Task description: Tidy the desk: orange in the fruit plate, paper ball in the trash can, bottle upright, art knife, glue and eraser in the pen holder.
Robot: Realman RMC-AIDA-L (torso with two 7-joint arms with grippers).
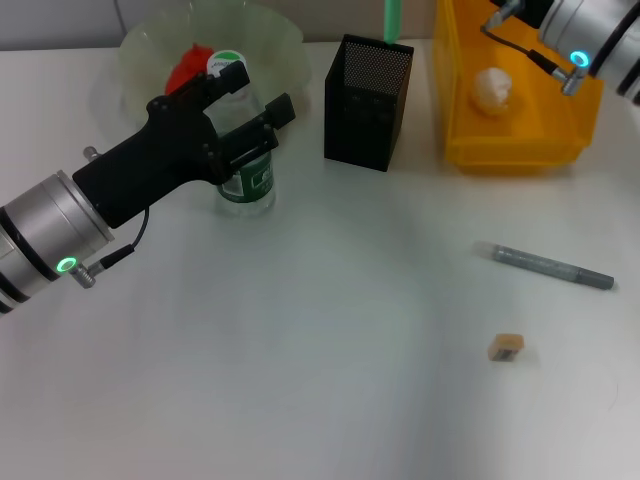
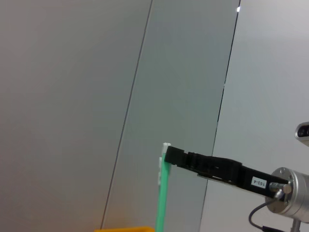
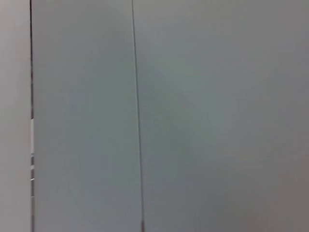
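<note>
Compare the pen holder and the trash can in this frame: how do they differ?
The pen holder is a black mesh cup; the trash can is a solid bright yellow bin. The pen holder is narrower, the trash can clearly wider. A green stick-like item is held above the pen holder, while the paper ball lies inside the trash can. Both stand upright, side by side at the table's far edge.

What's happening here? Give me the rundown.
The left gripper is at the upright bottle, beside the fruit plate holding the orange. The paper ball lies in the trash can, and the right gripper holds a green stick by its top above the pen holder. The art knife and eraser lie on the table.
</note>
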